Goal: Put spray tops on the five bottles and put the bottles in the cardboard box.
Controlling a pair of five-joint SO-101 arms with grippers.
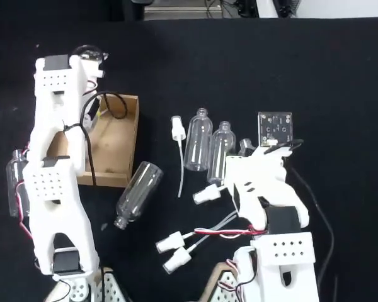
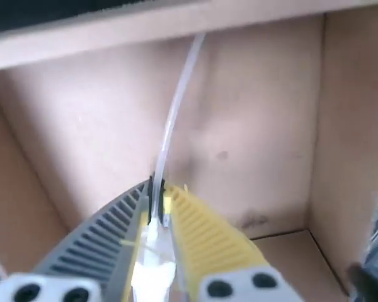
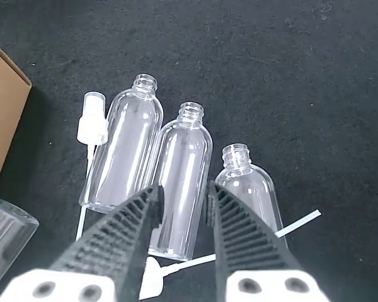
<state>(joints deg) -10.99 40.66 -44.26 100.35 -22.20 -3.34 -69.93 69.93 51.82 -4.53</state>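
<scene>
The left end effector (image 2: 156, 189) is down inside the cardboard box (image 1: 129, 135). Its grey and yellow fingers are clamped on a spray top (image 2: 152, 267), whose clear tube points at a box wall. Just off the box's corner, toward the arm bases, an open-necked bottle (image 1: 138, 192) lies aslant on the table (image 1: 340, 82). A side bottle (image 1: 16, 182) lies across the box from it, beside the left arm.

Farther from the box, a loose spray top (image 3: 91, 126) lies next to three uncapped bottles in a row: the nearest bottle (image 3: 123, 151), the middle bottle (image 3: 183, 170) and the farthest bottle (image 3: 249, 182). The right end effector (image 3: 183, 192) hangs above the middle bottle, fingers slightly apart and holding nothing.

A single top (image 1: 206, 195) lies at the foot of that row. A paired top (image 1: 170, 241) and its neighbour top (image 1: 176, 259) lie together nearer the arm bases.

The table is covered in black cloth. From the box and the bottle row the cloth stretches wide to the far edge, where a strip of floor with cables (image 1: 223, 7) shows, and as wide to the side away from the box.
</scene>
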